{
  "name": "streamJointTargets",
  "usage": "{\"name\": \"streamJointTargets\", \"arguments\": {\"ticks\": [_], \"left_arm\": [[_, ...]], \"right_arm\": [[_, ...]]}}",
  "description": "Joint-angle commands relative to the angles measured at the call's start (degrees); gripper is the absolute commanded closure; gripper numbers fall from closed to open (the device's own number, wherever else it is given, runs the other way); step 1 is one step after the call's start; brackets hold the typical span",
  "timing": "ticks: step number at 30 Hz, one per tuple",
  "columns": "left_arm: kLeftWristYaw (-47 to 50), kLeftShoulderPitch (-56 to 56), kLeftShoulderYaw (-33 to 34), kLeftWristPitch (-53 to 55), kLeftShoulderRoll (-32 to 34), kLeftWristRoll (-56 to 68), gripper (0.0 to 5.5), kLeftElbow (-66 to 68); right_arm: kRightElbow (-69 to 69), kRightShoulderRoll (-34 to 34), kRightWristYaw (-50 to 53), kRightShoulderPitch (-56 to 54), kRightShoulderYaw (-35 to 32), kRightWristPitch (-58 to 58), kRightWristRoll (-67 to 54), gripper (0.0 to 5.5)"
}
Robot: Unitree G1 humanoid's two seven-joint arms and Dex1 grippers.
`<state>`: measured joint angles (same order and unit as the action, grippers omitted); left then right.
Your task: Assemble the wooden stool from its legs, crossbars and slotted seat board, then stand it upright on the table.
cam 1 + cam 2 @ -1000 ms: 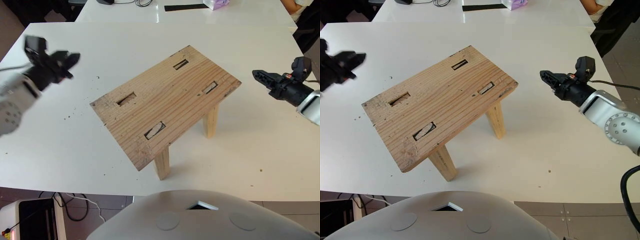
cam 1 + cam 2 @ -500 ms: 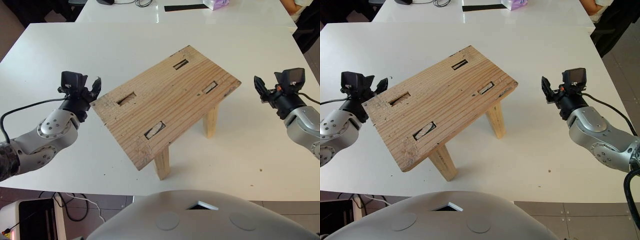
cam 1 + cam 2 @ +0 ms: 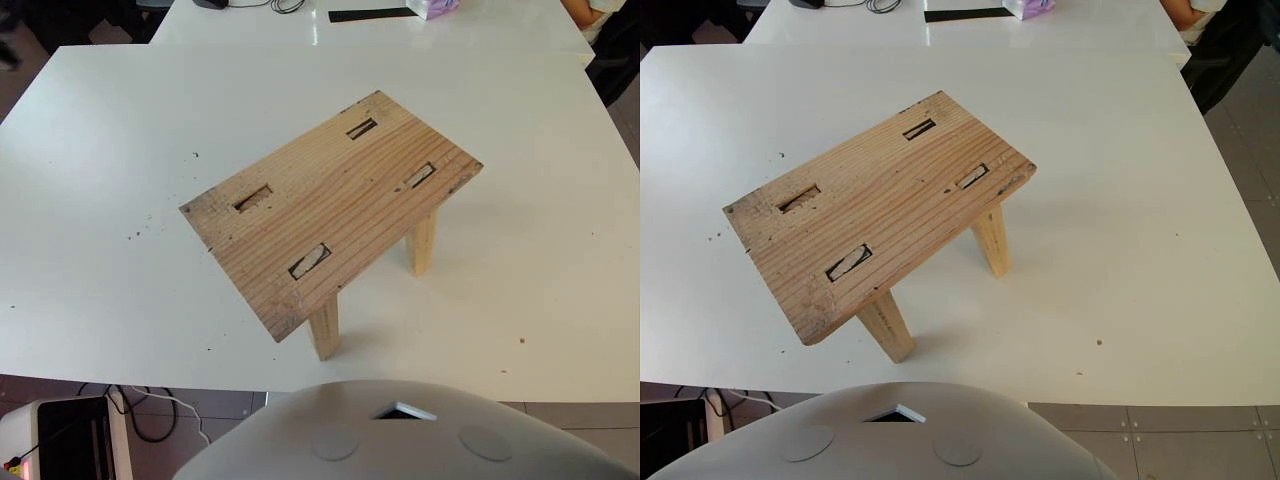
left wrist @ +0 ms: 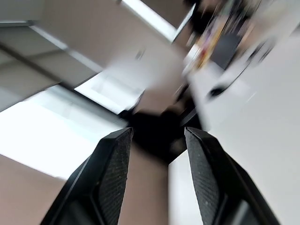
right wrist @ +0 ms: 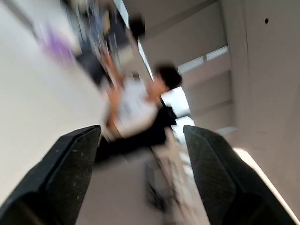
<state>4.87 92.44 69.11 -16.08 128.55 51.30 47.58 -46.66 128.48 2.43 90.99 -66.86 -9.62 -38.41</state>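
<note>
The wooden stool [image 3: 335, 205] stands upright in the middle of the white table [image 3: 120, 250]. Its slotted seat board carries several slots with leg tenons showing in them, and two pale legs [image 3: 324, 328] [image 3: 421, 243] reach down to the tabletop at the near side. In the left wrist view my left gripper [image 4: 154, 171] is open, its two black fingers [image 4: 112, 178] spread apart with nothing between them and the room's ceiling behind. My right gripper [image 5: 140, 173] is open too in the right wrist view, holding nothing, with the room beyond it.
A second white table [image 3: 380, 25] stands behind with a black strip [image 3: 372, 14] and a purple object [image 3: 436, 8] on it. Small dark specks [image 3: 135, 232] dot the tabletop left of the stool. Bare table surrounds the stool on all sides.
Both arms have pulled away from beside the stool and out of the head views; the wrist cameras now point up at the room. The stool has not moved.
</note>
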Motion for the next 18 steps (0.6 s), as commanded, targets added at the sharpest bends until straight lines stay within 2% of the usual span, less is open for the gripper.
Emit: {"name": "streamJointTargets", "arguments": {"ticks": [1, 2, 4, 6, 7, 9, 12, 15, 18], "left_arm": [[0.66, -0.61, -23.78, 8.7, -14.06, -16.89, 3.42, 25.48], [1.5, -1.39, -30.81, 9.69, -18.07, -17.48, 3.42, 23.06], [0.86, -26.02, -49.16, 10.57, -29.0, -34.36, 3.42, 19.96], [0.63, -45.16, -61.97, 8.86, -38.53, -51.74, 3.42, 20.61], [1.15, -50.53, -65.24, 6.86, -43.2, -55.79, 3.42, 21.13], [0.1, -55.48, -64.23, 2.29, -50.25, -52.48, 3.42, 20.17], [-3.2, -63.04, -61.83, -4.02, -63.72, -41.84, 3.42, 9.23], [-4.95, -67.79, -69.56, -2.65, -77.33, -45.06, 3.42, 4.98], [-2.19, -66.62, -75.09, -0.43, -84.64, -51.77, 3.42, 9.05]], "right_arm": [[-25.48, -15.12, -10.98, 1.75, 27.17, 9.82, 16.37, 2.26], [-23.49, -20.71, -12.78, -5.21, 35.14, 10.88, 19.79, 2.26], [-21.84, -30.29, -17.08, -25.12, 49.8, 11.41, 32.29, 2.26], [-22.09, -37.2, -21.96, -39.48, 59.59, 10.17, 43.11, 2.26], [-22.16, -40.87, -24.63, -45.29, 62.69, 9.2, 45.87, 2.26], [-21.89, -46.23, -26.84, -52.67, 66.7, 6.8, 49.1, 2.26], [-16.81, -57.85, -34.65, -59.4, 69.35, 2.64, 45.33, 2.26], [-5.54, -66.75, -40.33, -58.23, 77.34, 2.23, 46.18, 2.26], [-4.43, -75.02, -40.0, -59.72, 84.58, 2.04, 51.84, 2.26]]}}
